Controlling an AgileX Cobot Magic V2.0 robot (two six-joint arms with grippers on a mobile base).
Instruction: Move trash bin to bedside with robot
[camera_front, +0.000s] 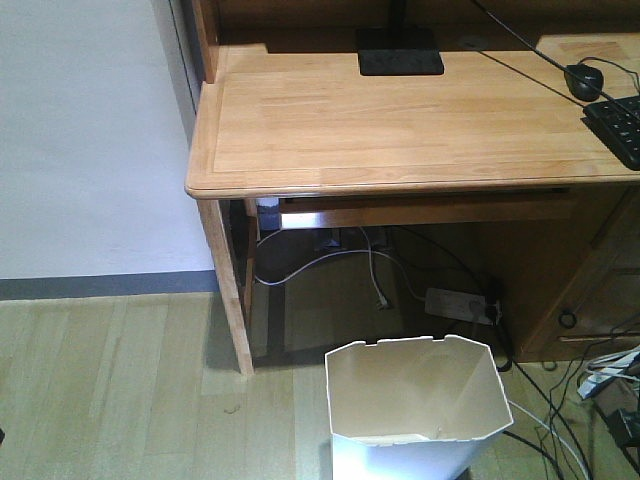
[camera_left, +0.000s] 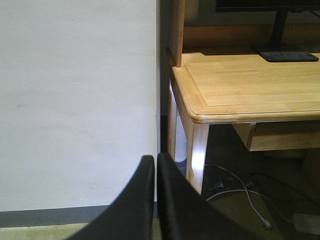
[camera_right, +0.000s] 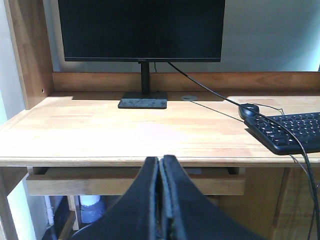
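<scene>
The white trash bin (camera_front: 415, 405) stands on the floor at the bottom of the front view, just in front of the wooden desk (camera_front: 400, 130). Its angular rim faces up and it holds nothing I can see. The bin does not show in either wrist view. My left gripper (camera_left: 156, 159) is shut with nothing between its black fingers, held in the air facing the white wall beside the desk's left corner. My right gripper (camera_right: 161, 161) is shut too, empty, level with the desk's front edge. The bedside is out of view.
On the desk stand a black monitor (camera_right: 141, 30), a keyboard (camera_right: 290, 131) and a mouse (camera_right: 248, 110). Cables and a power strip (camera_front: 458, 303) lie on the floor under the desk. A white wall (camera_front: 85, 140) is to the left, with wooden floor (camera_front: 110, 390) below it.
</scene>
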